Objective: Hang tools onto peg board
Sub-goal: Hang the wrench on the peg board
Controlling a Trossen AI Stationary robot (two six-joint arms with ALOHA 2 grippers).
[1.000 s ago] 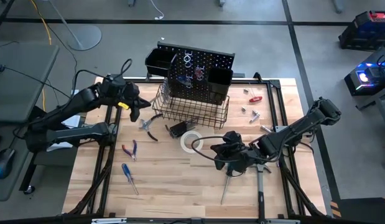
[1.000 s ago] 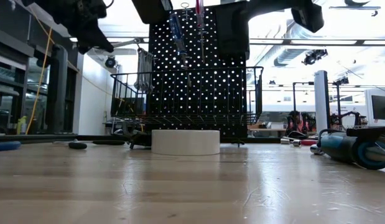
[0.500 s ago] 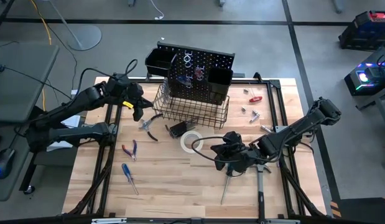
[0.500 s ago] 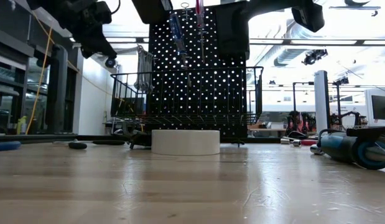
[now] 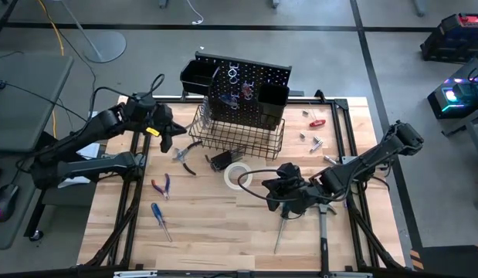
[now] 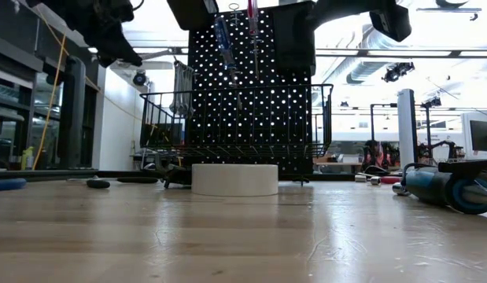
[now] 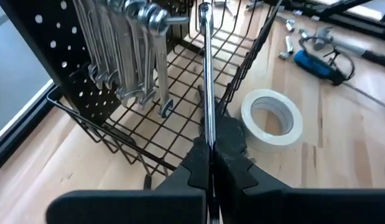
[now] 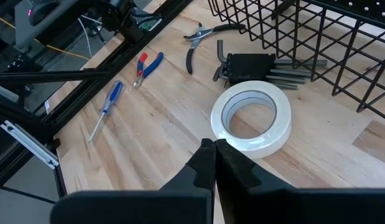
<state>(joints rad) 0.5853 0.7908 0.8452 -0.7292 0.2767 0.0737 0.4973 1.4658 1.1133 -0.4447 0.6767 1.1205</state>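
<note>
Left wrist view, left tool (image 7: 210, 163) clenched on wrench (image 7: 206, 81), wire basket (image 7: 180, 134) ahead, tape roll (image 7: 272, 118) beside.

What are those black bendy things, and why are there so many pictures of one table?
They are two robot arms, each ending in a pinching gripper. One camera looks down from above, one sits at table height, and one rides on each wrist. The left gripper is shut on a silver wrench, held up by the peg board, where more wrenches hang. The right gripper is shut and empty, near the white tape roll. A blue screwdriver and pliers lie on the wooden table.
</note>
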